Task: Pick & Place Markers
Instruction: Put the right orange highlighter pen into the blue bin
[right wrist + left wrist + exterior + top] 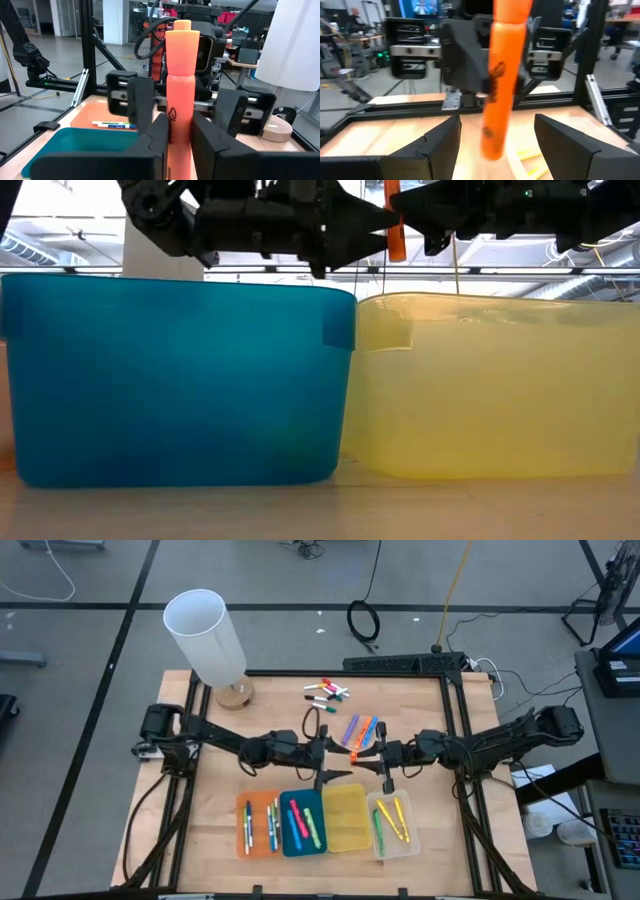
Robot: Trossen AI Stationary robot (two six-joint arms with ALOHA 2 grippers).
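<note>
**Orange highlighter held mid-air between two grippers, at risk of a fumbled handover**

Nearest, the right gripper (pixel 179 135) was clamped on an upright orange highlighter (pixel 179 80) above the table's middle. Just beyond it, the left gripper (pixel 497 137) faced it with fingers (pixel 437 142) spread either side of the barrel, not touching. If the right let go before the left closed, the highlighter would likely drop. Farther off, loose markers (pixel 327 691) lay near the white cylinder (pixel 205 635).
</note>
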